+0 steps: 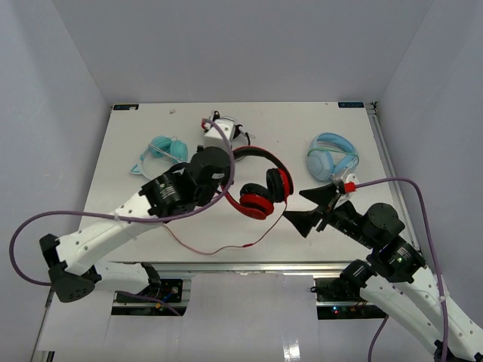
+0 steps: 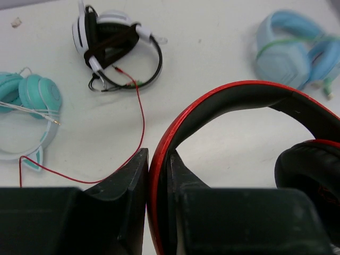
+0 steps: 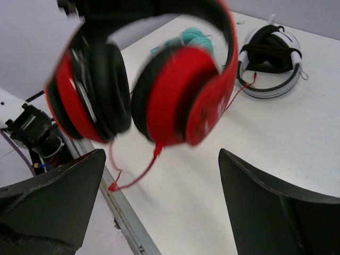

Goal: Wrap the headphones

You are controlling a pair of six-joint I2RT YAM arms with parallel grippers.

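Overhead view: I see red headphones (image 1: 260,194) at mid-table, headband toward left gripper (image 1: 226,177), thin red cable (image 1: 219,250) looping toward near edge. Right gripper (image 1: 312,210) just right of ear cups, jaws spread wide, holding nothing.

Left wrist view: my fingers (image 2: 122,186) pinched tight on red headband (image 2: 249,93). Black-and-white pair (image 2: 114,45) and teal pair (image 2: 32,101) lie beyond on table (image 2: 212,48).

Right wrist view: ear cups blurred, ahead of spread jaws, apart from both.
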